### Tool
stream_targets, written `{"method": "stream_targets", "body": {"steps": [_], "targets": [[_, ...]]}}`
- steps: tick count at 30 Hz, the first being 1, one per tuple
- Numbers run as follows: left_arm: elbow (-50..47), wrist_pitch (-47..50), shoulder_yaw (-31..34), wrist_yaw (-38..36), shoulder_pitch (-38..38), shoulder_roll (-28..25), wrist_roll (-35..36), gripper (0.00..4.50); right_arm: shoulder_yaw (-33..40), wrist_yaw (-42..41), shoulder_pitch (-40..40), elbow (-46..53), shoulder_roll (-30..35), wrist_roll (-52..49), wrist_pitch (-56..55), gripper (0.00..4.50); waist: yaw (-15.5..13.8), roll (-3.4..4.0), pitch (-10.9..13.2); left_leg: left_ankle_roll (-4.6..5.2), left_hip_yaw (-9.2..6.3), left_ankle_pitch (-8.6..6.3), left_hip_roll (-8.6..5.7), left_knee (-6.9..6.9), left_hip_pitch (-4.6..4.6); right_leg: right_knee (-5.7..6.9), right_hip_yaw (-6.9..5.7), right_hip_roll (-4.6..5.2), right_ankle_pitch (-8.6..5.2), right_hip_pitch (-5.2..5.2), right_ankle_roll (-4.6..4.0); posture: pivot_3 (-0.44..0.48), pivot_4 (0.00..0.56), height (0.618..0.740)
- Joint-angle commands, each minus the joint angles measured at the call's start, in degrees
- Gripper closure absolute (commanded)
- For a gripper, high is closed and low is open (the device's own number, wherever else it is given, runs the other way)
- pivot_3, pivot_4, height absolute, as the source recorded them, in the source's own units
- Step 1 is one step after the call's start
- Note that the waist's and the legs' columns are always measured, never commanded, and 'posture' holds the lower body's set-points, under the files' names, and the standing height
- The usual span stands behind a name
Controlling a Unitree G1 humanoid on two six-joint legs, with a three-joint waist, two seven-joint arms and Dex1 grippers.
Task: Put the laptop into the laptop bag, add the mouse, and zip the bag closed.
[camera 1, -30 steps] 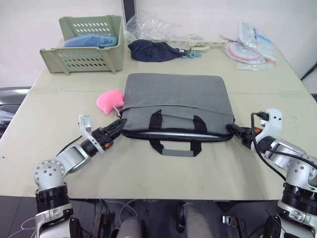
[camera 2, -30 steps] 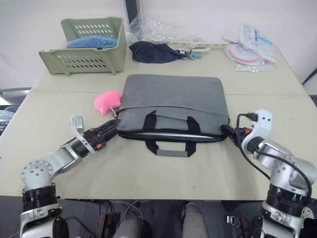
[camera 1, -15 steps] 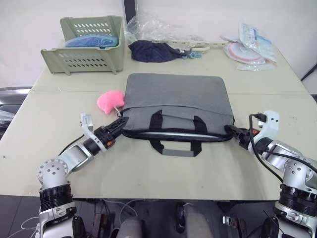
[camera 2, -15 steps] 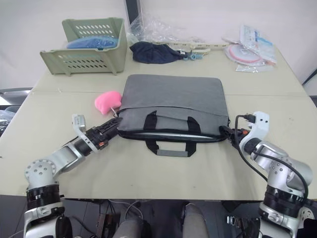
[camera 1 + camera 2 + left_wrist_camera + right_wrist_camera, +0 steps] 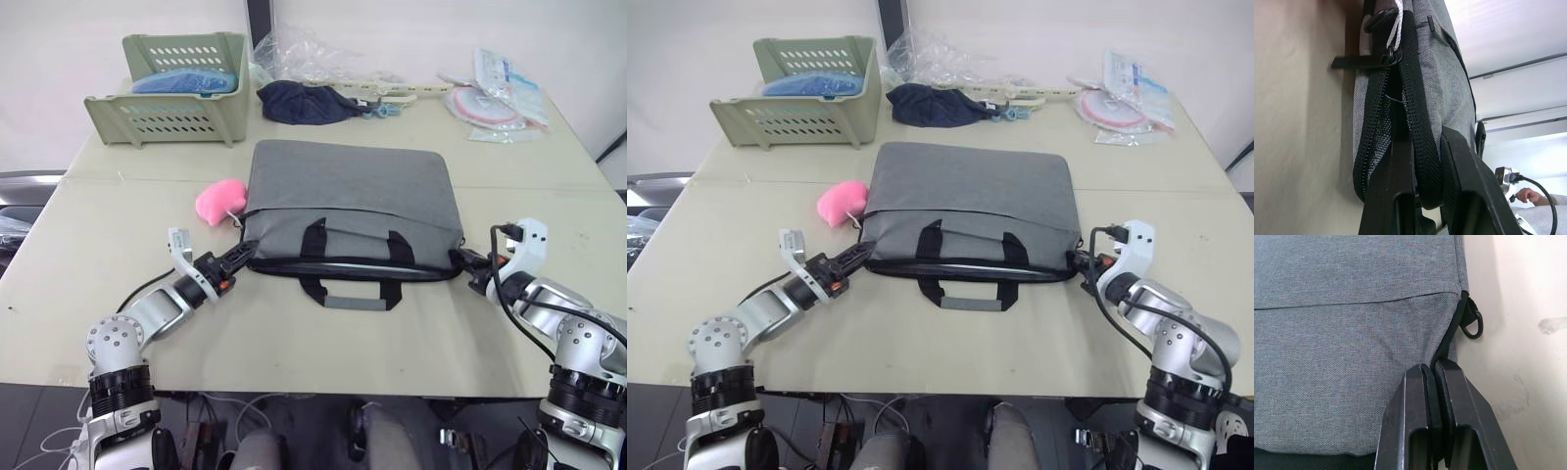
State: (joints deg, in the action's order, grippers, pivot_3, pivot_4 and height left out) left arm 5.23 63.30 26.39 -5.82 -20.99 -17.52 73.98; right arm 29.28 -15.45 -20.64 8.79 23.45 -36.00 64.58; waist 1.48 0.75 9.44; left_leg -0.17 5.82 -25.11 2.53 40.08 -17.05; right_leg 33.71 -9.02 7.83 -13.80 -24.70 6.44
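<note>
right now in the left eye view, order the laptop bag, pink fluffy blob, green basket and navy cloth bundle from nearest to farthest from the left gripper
1. laptop bag: the left gripper is at its near left corner.
2. pink fluffy blob: just beyond the gripper, beside the bag's left edge.
3. green basket: far left of the table.
4. navy cloth bundle: far edge, behind the bag.

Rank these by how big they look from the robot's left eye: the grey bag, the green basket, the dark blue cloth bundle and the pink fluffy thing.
1. The laptop bag, clearly largest.
2. The green basket.
3. The dark blue cloth bundle.
4. The pink fluffy thing, smallest.
The basket and bundle sit farther back, so they look somewhat smaller than they are.
</note>
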Motion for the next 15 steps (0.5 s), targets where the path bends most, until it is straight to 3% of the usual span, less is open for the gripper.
{"method": "stream_targets", "body": {"steps": [1, 15], "targets": [[-1.9, 0.9, -0.8, -1.0, -0.2, -0.2, 1.1, 4.35, -0.8, 0.9, 2.4, 1.3, -0.5, -0.9, 1.8, 4.5, 0.0, -0.02, 0.0, 0.0, -0.02, 0.0, 0.0, 0.0, 0.0, -0.02, -0.01, 0.0, 0.0, 0.0, 0.0, 0.0, 0.15, 0.74], [-4.4, 4.1, 0.4, -0.4, 3.6, -2.5, 3.0, 4.35, 4.2, 3.3, 5.7, 15.8, 0.6, -7.4, 15.0, 4.5, 0.1, -0.03, 0.0, -0.01, -0.08, 0.0, 0.01, -0.04, -0.03, -0.03, -0.02, -0.01, 0.0, 0.02, 0.0, 0.0, 0.15, 0.74]]}}
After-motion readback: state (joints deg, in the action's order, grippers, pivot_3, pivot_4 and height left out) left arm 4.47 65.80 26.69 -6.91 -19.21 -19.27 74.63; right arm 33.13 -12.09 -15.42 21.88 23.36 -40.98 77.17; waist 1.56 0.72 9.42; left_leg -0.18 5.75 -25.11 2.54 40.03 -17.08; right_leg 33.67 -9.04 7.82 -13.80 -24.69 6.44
